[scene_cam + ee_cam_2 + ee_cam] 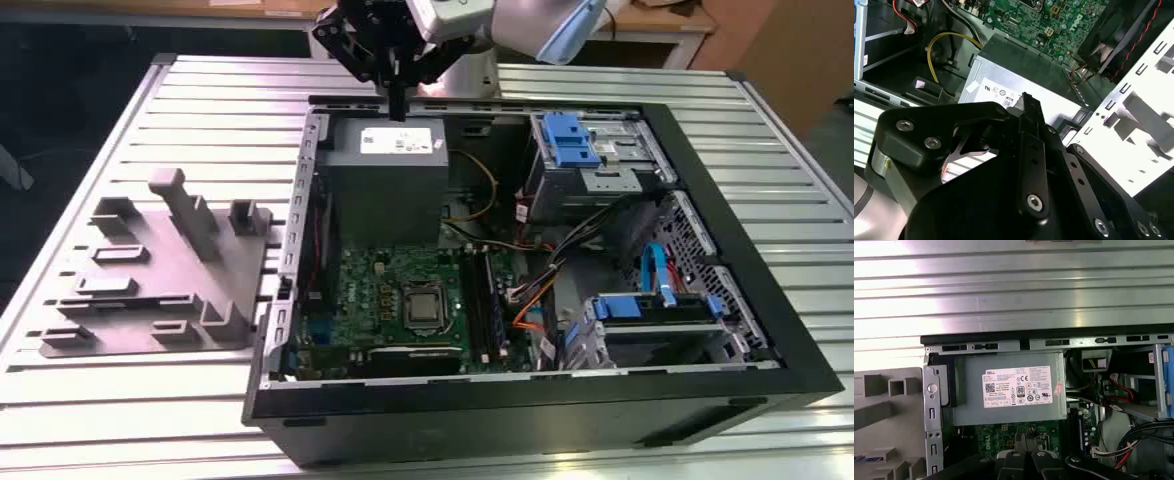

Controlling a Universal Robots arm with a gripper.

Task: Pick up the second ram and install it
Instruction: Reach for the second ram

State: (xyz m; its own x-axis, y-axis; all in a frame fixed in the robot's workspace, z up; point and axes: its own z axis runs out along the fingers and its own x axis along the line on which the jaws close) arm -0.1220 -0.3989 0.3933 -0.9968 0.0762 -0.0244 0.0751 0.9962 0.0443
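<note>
My gripper (398, 108) hangs over the back edge of the open computer case (747, 330), just above the grey power-supply box (387, 145). Its black fingers (1030, 120) are pressed together, shut, with nothing visible between them. In the first wrist view the gripper (1026, 444) points down at the labelled power-supply box (1009, 390) and the green motherboard (1004, 432) beyond it. The second ram is out of view. A thin bluish strip (497, 315) stands in the slots along the motherboard's (387, 290) side on the exterior view's right.
A grey moulded fixture (147, 275) with slots lies on the ribbed metal table (107, 400), on the exterior view's left of the case. Drive cages with blue clips (581, 145), a bright blue cable (654, 270) and bundled wires (534, 310) crowd the case's other half.
</note>
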